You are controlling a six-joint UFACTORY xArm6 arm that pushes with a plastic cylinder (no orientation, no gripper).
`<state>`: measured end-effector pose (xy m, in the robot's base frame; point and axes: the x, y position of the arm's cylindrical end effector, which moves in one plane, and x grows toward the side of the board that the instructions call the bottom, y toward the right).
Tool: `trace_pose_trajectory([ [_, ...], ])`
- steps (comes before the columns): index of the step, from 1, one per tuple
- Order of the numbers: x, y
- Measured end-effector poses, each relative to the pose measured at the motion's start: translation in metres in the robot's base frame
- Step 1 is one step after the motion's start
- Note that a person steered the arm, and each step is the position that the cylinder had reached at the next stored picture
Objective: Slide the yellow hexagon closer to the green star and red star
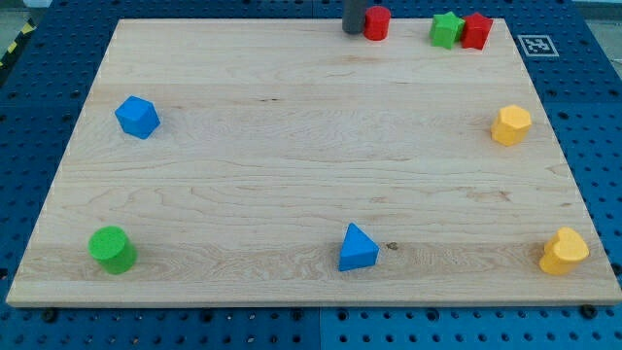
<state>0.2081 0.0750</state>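
Note:
The yellow hexagon (511,124) lies near the board's right edge, in the upper half. The green star (446,29) and the red star (476,30) sit touching side by side at the top right edge of the board, up and to the left of the hexagon. My tip (352,30) is at the top edge, just left of a red cylinder (377,22) and close against it. The tip is far to the left of the hexagon and left of the stars.
A yellow heart (564,252) lies at the bottom right corner. A blue triangle (358,248) lies at bottom centre. A green cylinder (112,250) sits at bottom left. A blue cube-like block (137,117) sits at the left. The wooden board (292,146) rests on a blue pegboard.

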Motion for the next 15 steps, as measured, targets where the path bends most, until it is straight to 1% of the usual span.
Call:
trace_pose_trajectory([
  [1,0.0,0.061],
  [2,0.005,0.103],
  [3,0.013,0.067],
  [4,0.051,0.013],
  [5,0.153,0.013],
  [6,0.245,0.043],
  [7,0.277,0.127],
  [8,0.276,0.162],
  [9,0.264,0.162],
  [11,0.212,0.172],
  [12,0.19,0.173],
  [13,0.169,0.188],
  [15,0.132,0.192],
])
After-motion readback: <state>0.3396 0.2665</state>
